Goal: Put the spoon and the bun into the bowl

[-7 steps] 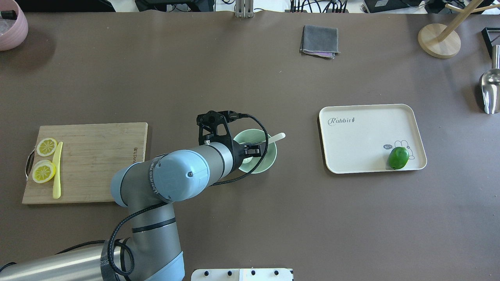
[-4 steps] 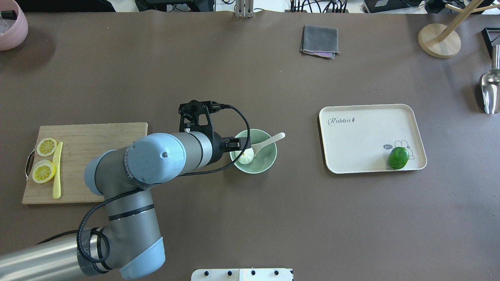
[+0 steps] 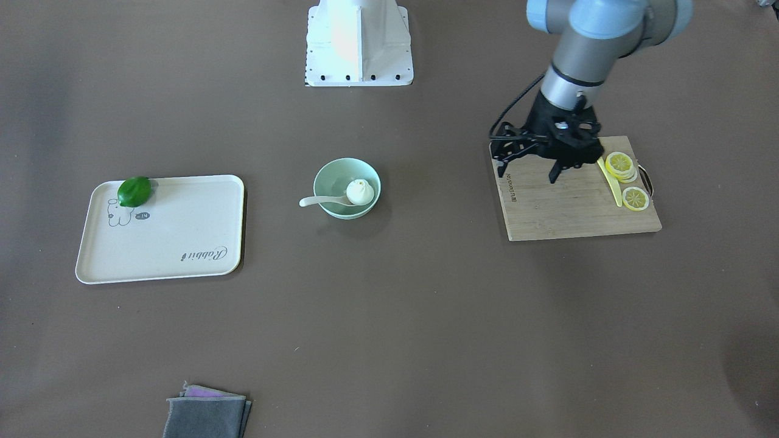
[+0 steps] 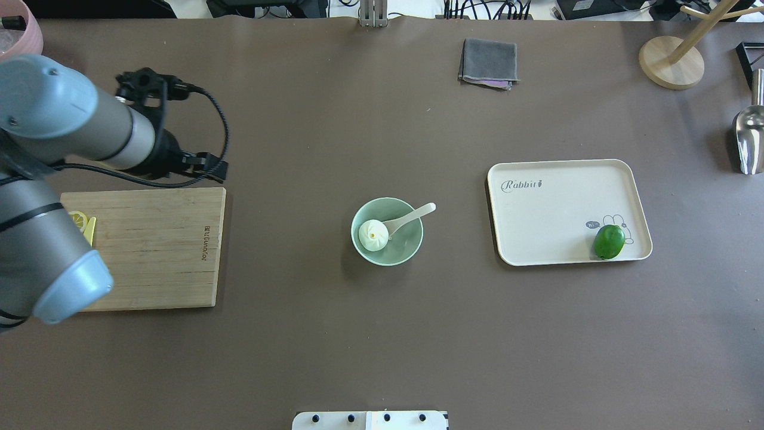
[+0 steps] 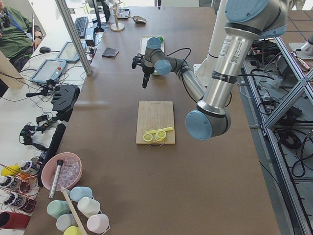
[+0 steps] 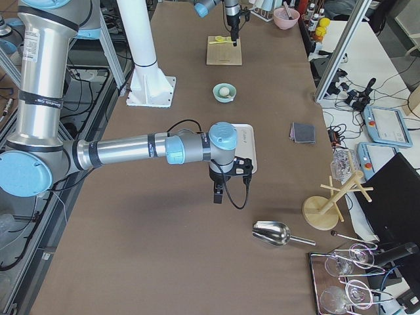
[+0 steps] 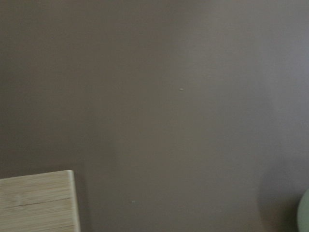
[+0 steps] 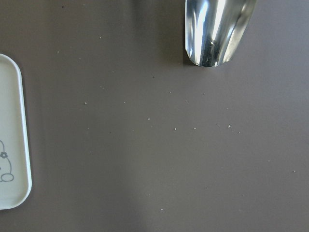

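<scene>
The mint-green bowl [image 4: 407, 246] stands at the table's middle. The white bun [image 4: 373, 235] lies inside it on its left side. The cream spoon [image 4: 412, 216] rests with its scoop in the bowl and its handle over the far right rim. The front-facing view shows the same bowl [image 3: 329, 171], bun [image 3: 359, 191] and spoon [image 3: 316, 201]. My left gripper [image 4: 209, 167] hangs open and empty above the far edge of the cutting board [image 4: 149, 251], well left of the bowl. My right gripper [image 6: 220, 190] shows only in the exterior right view, near the tray; it is open.
Lemon slices [image 3: 621, 164] and a yellow knife [image 3: 611, 182] lie on the board. A cream tray [image 4: 555, 209] with a lime [image 4: 609, 241] sits right of the bowl. A grey cloth [image 4: 488, 63], wooden stand [image 4: 671, 60] and metal scoop [image 4: 749, 134] lie farther off.
My left arm has pulled back from over the bowl, left and away to the board's far edge. The bun stays in the bowl beside the spoon.
</scene>
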